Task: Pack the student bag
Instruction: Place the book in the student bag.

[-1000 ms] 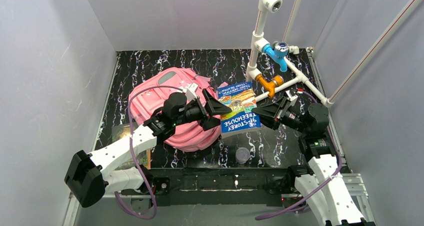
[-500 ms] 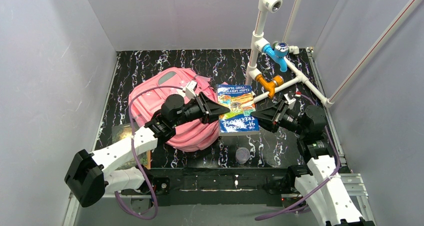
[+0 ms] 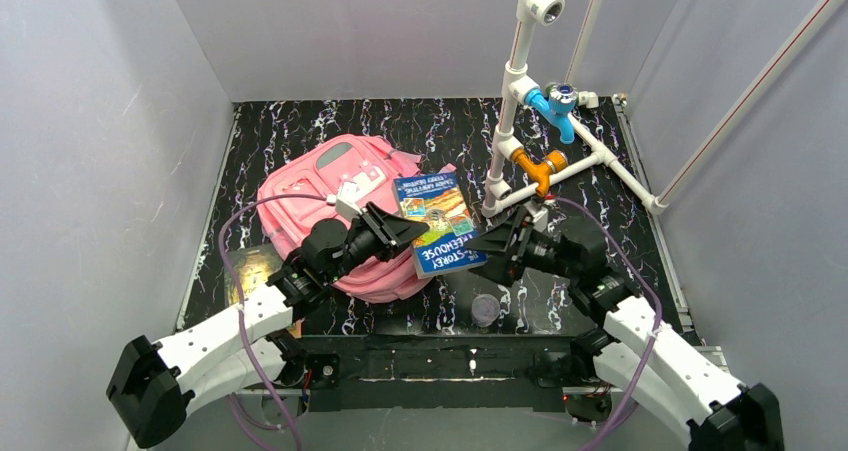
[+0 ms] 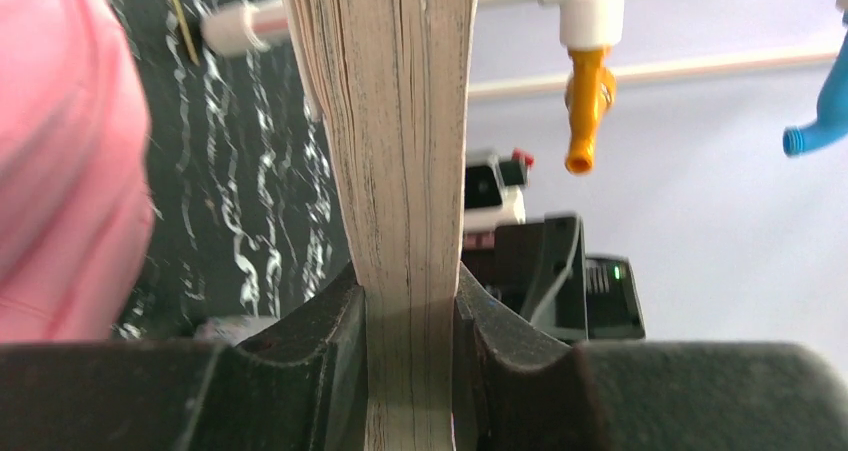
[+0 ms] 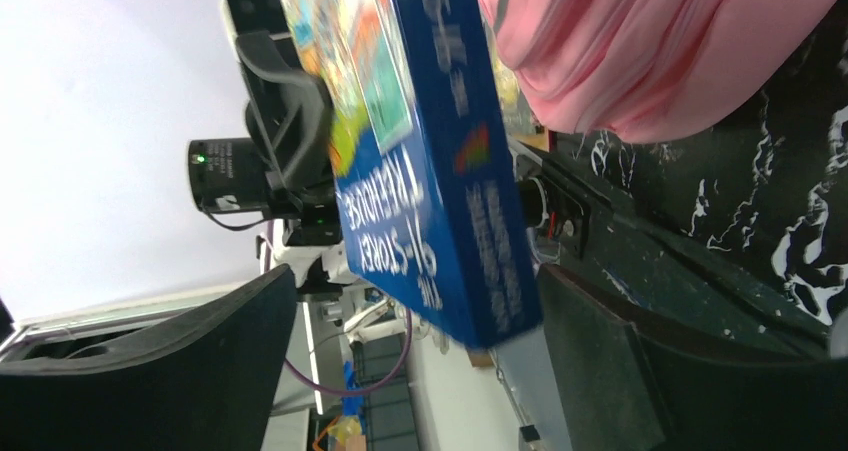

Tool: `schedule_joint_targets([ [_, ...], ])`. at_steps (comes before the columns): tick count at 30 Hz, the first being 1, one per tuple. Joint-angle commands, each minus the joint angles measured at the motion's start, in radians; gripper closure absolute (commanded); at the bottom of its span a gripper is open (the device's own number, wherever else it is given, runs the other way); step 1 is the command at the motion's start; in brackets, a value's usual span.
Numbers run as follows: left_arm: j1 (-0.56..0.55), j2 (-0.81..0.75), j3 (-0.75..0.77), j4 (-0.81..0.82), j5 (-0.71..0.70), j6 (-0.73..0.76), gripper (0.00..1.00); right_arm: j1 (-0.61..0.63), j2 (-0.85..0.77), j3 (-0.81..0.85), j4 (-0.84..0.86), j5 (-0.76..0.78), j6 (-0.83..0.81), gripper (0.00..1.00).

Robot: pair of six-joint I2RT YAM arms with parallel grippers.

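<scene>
The student bag [image 3: 320, 196] is a pink backpack lying on the black marbled table left of centre; its fabric also shows in the left wrist view [image 4: 60, 171] and the right wrist view [image 5: 650, 51]. A blue paperback book [image 3: 435, 221] hangs tilted just right of the bag. My left gripper [image 3: 405, 233] is shut on the book's page edge [image 4: 405, 151], both pads pressed against it. My right gripper [image 3: 492, 241] stands open at the book's right side; the book's blue corner [image 5: 450, 201] sits between its wide-apart fingers [image 5: 600, 371] without touching them.
A white pipe frame [image 3: 515, 81] with an orange valve [image 3: 540, 167] and a blue valve [image 3: 558, 106] rises at the back right. A small clear round lid [image 3: 485, 309] lies near the front edge. A dark flat book [image 3: 250, 266] lies under the left arm. Grey walls enclose the table.
My left gripper closed on the book, then my right gripper let go and opened. The book has moved left and nearer, toward the bag, and both arms shifted with it.
</scene>
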Motion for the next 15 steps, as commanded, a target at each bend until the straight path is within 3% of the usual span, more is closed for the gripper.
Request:
schedule_joint_targets([
  [1, 0.006, -0.099, -0.032, 0.056, -0.246, 0.047, 1.00, 0.226, 0.048, -0.045, 0.231, 0.333, 0.023, 0.02],
  [9, 0.005, -0.194, -0.097, 0.064, -0.396, -0.083, 1.00, 0.506, 0.133, -0.092, 0.484, 0.872, 0.041, 0.02],
  [15, 0.005, -0.239, -0.145, 0.081, -0.348, -0.176, 1.00, 0.576, 0.298, -0.064, 0.639, 1.026, 0.111, 0.02],
])
